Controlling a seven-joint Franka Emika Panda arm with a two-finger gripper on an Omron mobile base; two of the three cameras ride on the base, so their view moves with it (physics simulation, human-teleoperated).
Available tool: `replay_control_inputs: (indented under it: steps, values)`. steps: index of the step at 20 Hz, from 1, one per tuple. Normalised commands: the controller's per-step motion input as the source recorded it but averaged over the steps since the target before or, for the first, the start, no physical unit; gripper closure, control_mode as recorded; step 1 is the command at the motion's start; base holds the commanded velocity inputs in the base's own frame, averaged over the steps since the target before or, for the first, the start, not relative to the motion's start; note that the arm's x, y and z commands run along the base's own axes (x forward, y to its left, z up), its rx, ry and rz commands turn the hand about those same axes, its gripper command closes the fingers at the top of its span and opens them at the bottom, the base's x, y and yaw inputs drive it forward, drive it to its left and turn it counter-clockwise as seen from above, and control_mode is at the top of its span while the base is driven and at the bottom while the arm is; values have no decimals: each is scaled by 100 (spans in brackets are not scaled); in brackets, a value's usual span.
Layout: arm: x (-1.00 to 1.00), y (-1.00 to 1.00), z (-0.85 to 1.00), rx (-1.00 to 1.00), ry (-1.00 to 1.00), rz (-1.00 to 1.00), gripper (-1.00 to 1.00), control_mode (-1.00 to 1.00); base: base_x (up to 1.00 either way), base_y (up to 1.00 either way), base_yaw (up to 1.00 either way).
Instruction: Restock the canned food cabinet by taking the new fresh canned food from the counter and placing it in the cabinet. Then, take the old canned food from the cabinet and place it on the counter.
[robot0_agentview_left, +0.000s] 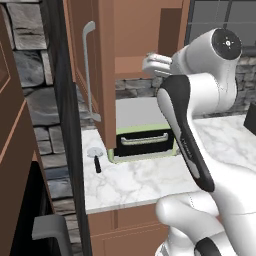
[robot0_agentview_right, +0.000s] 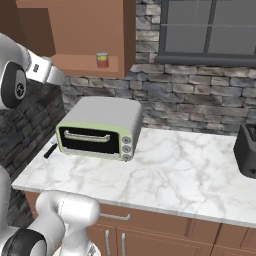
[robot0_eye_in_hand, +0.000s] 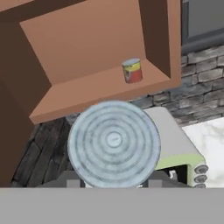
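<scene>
The end effector (robot0_eye_in_hand: 114, 183) is clamped on the small tin with a ribbed silver top (robot0_eye_in_hand: 113, 143), which fills the middle of the hand view with its top facing the camera; its label is not visible. Beyond it, at 1 o'clock, the small tin with a red-orange and yellow label (robot0_eye_in_hand: 132, 71) stands upright on the floor of the reddish-brown wooden wall cabinet (robot0_eye_in_hand: 87, 43), near the cabinet's right wall. In the right base view this tin (robot0_agentview_right: 102, 60) sits at 12 o'clock above the grey and pale green toaster oven (robot0_agentview_right: 100, 128), which stands on the white marble counter with grey veins (robot0_agentview_right: 180, 175). In the left base view the cabinet door with its long curved grey bar handle (robot0_agentview_left: 88, 70) stands open at 10 o'clock.
</scene>
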Motion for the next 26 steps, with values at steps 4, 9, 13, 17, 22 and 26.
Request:
replay_control_inputs:
  steps: [4, 9, 13, 17, 22, 26]
  values:
    - [59, 3, 0, -1, 0, 13, 100, -100, 0, 0, 0]
    - [41, 19, -1, -5, 0, 19, 100, -100, 0, 0, 0]
    - [42, 27, 0, -6, -1, 6, 100, -100, 0, 0, 0]
    - [48, 19, -5, -9, -1, 0, 100, -100, 0, 0, 0]
    - [62, 9, -26, -15, 0, -3, 100, -100, 0, 0, 0]
    - [71, 0, -14, -8, 0, -1, 100, -100, 0, 0, 0]
